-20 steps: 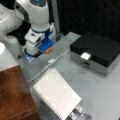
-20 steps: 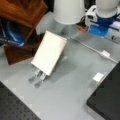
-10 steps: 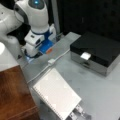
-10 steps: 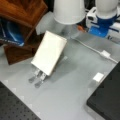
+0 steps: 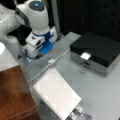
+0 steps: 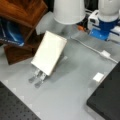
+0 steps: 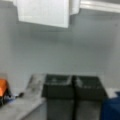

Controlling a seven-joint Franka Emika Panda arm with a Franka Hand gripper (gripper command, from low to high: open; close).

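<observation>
In the wrist view my gripper (image 7: 73, 79) is shut, its two dark fingers (image 7: 58, 91) pressed side by side with nothing between them. It hangs low over the grey table (image 7: 62, 50). In both front views the white and blue hand (image 5: 37, 46) (image 6: 102, 30) sits at the table's back edge, pointing down. Nearest to it is a white cable with a small connector (image 5: 51, 61) (image 6: 105, 53). A white spiral-bound pad (image 5: 57, 96) (image 6: 48, 56) leans on a metal stand further out, and its edge shows at the wrist view's top (image 7: 42, 12).
A black box on a silver base (image 5: 97, 51) (image 6: 107, 100) carries a small white tab (image 5: 85, 56) (image 6: 98, 77). A wooden shelf (image 5: 13, 95) (image 6: 22, 15) stands beside the pad. A white cylinder (image 6: 68, 11) rises near the arm. Something orange (image 7: 3, 90) lies at the left.
The hand has sunk slightly toward the table. The pad, box and cable have stayed where they were.
</observation>
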